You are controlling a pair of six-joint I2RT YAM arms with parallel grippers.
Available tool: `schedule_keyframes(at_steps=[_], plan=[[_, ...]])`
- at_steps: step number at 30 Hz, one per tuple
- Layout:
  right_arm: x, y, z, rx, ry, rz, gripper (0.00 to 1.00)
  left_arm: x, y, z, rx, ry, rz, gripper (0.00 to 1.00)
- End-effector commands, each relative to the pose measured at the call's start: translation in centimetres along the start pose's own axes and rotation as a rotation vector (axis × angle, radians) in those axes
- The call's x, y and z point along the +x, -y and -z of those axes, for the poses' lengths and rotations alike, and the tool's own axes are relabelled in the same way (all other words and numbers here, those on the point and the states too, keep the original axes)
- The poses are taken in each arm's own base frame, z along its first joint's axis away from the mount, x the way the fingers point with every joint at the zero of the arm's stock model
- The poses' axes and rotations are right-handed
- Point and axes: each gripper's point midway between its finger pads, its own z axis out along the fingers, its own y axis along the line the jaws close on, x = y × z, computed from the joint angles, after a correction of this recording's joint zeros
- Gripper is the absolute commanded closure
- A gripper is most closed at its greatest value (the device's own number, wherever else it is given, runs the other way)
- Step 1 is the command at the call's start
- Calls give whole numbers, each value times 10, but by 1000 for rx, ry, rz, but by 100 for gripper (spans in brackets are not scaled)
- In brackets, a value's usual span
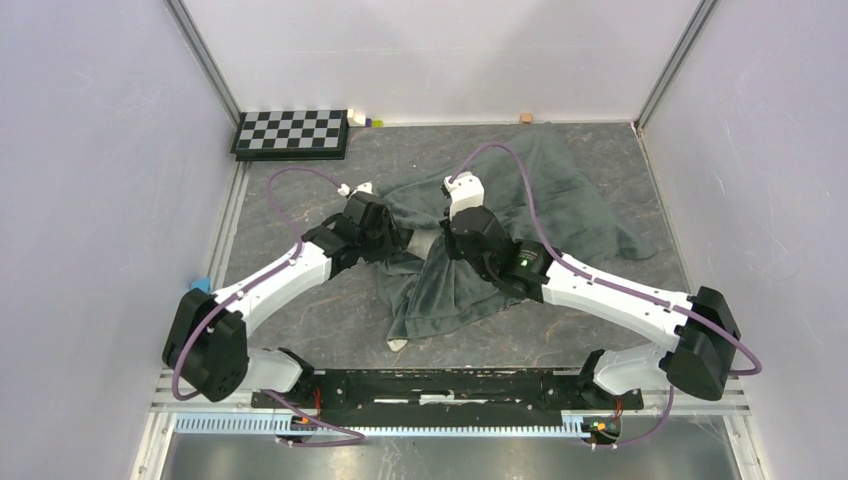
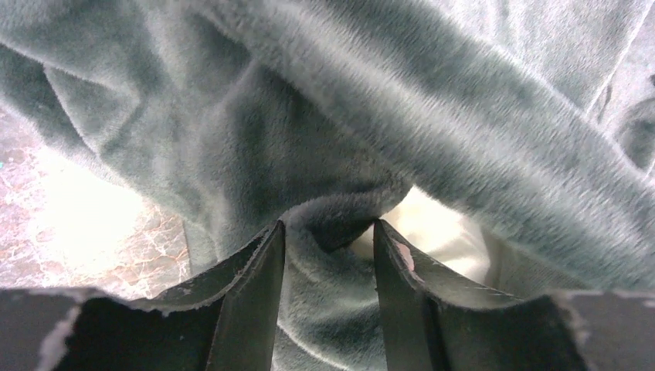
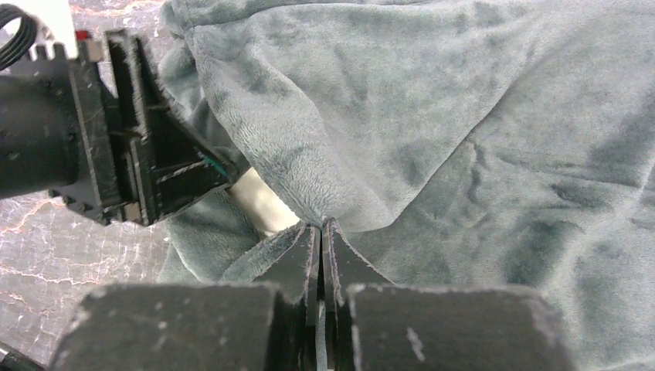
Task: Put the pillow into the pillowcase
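1. The pillowcase lies crumpled in the middle of the table. You see only its plain grey-green plush side. It spreads from the middle out to the far right corner.
2. The pillow is almost all hidden under the cloth. You can see just a small cream-white patch of it. In the left wrist view it peeks out under a thick fold, just right of the fingers. In the right wrist view the same pale bit shows in a gap in the plush.
3. Your left gripper has its two fingers partly apart. A loose fold of pillowcase lies between them, but it is not holding the cloth yet.
4. Your right gripper has its fingers squeezed tight together. The edge of the pillowcase is pinched at the tips, and the folds pull toward that spot.
5. The two grippers sit close to each other, with the pale gap between them.
6. A black-and-white checkerboard lies flat in the far left corner, well apart from the cloth.
7. A little tan block sits by the back wall.
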Motion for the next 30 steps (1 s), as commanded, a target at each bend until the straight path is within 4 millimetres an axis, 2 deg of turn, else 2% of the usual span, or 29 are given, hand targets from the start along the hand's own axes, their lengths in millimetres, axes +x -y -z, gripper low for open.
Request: schedule_keyframes(at_steps=[1,5,8,10,12,15,18,21,24,27,30], plan=[[-32,-15,4,-9,88,-29,100,-34,22,-2,24,71,-60,45],[-38,-17,6,-12,94,-24,100,-38,27,-13,10,50,-83,42],[-43,-19,7,-13,97,-17,100,-32,28,-20,14,29,-79,46],[-45,-20,8,-15,99,-16,100,-31,27,-22,12,24,-72,60],[-44,-21,9,-13,96,-9,100,-36,31,-15,24,39,-66,83],[-44,-21,9,-14,91,-6,100,-51,39,0,44,86,-66,97],[-41,-27,9,-28,85,1,100,-70,48,13,58,124,-63,98],[-32,-35,11,-44,69,16,100,-98,59,24,125,183,8,98],[-25,-39,11,-54,56,15,100,-121,63,22,218,190,123,98],[-26,-43,10,-68,58,12,100,-122,67,7,229,154,122,97],[-36,-50,8,-84,70,11,100,-107,61,-14,217,100,120,98]])
